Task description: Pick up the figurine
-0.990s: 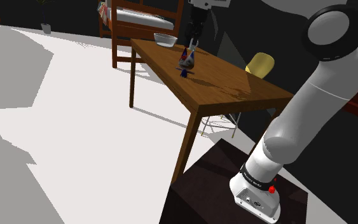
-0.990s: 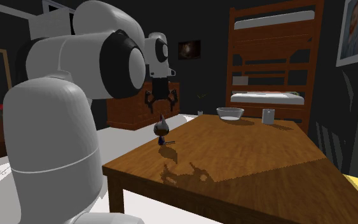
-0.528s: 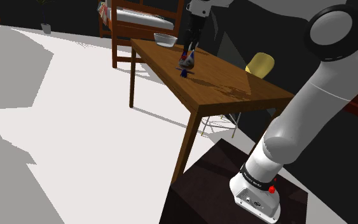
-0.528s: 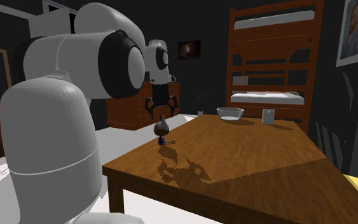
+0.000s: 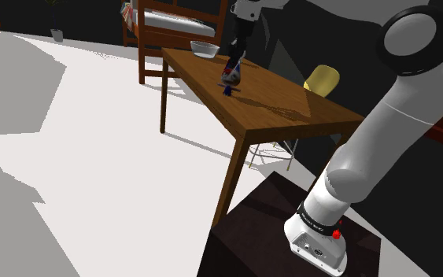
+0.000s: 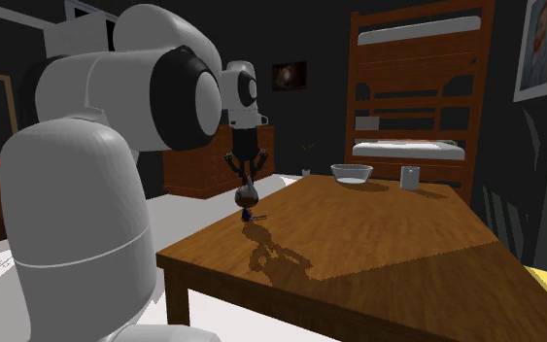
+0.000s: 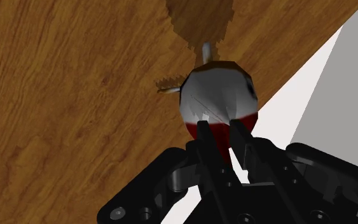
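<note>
In the wrist view the tool (image 7: pixel 220 130) is seen pressed narrowly onto the figurine (image 7: pixel 215 95), whose red portion is pinched between the two black fingers (image 7: pixel 204 137), while its rounded grey-white body is shown beyond them. The wooden tabletop (image 7: pixel 75 95) is seen underneath, and its edge and the pale floor (image 7: pixel 355 95) run just beside the figurine. That closeness to the edge is confirmed in the second exterior view, where the figurine is shown as a small dark shape standing on the tabletop directly under the tool, with the arm's shadow cast on the wood nearer the camera. A white bowl (image 6: pixel 352 173) and a pale cup (image 6: pixel 410 176) are shown there at the far end of the tabletop, well apart from the figurine, with a bunk bed (image 6: pixel 417 87) behind them. In the shoulder view the cup cannot be made out, but a yellow chair (image 5: pixel 322 79) is shown beyond the tabletop's far side.
</note>
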